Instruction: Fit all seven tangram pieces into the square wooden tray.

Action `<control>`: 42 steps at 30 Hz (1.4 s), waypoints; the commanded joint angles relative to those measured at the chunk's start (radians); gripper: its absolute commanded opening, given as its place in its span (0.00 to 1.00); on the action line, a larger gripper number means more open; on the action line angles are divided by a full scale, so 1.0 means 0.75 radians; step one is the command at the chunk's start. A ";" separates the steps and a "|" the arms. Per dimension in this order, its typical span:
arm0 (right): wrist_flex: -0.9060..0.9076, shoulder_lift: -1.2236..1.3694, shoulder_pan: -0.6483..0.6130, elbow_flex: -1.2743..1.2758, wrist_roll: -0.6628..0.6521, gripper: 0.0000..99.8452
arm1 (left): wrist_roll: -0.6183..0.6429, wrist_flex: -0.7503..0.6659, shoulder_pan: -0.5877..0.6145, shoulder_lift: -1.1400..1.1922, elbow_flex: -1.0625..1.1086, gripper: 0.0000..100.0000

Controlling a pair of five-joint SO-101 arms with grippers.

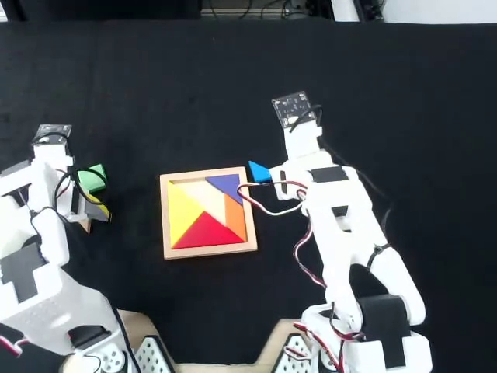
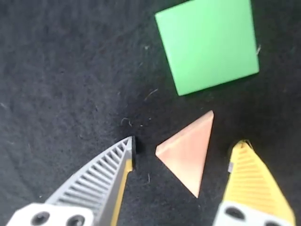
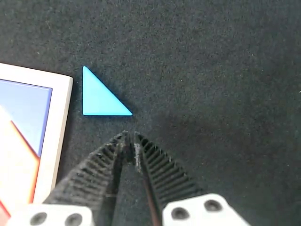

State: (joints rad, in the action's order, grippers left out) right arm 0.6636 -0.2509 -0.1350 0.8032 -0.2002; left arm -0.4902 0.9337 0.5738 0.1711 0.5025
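Note:
The square wooden tray (image 1: 166,218) lies mid-table with yellow (image 1: 183,210), red (image 1: 208,231), orange (image 1: 235,215) and dark blue (image 1: 224,183) pieces in it. A light blue triangle (image 1: 258,172) (image 3: 100,97) rests on the cloth just outside the tray's far right corner (image 3: 63,84). My right gripper (image 3: 130,142) is shut and empty, a short way from that triangle. At the left, a green square (image 1: 92,178) (image 2: 207,43) lies beside a pink triangle (image 2: 186,150). My left gripper (image 2: 184,151) is open, one finger on each side of the pink triangle.
Black cloth covers the table (image 1: 155,93). The right arm (image 1: 342,233) stretches beside the tray's right side, with red and white cables (image 1: 268,198) hanging near the tray's corner. The arm bases (image 1: 233,353) sit at the front edge.

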 commanded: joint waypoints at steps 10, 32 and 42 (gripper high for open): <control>-0.025 -0.060 -0.023 -0.003 -0.014 0.01 | 0.025 0.016 -0.081 -0.016 -0.030 0.25; -0.025 -0.060 -0.023 -0.003 -0.014 0.01 | 0.027 0.096 -0.083 -0.012 -0.050 0.23; -0.027 -0.060 -0.023 -0.005 -0.014 0.01 | 0.027 0.096 -0.105 -0.012 -0.050 0.12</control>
State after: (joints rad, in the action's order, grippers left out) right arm 0.6636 -0.2509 -0.1350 0.8032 -0.2002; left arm -0.4780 1.0027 0.5125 0.1603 0.4887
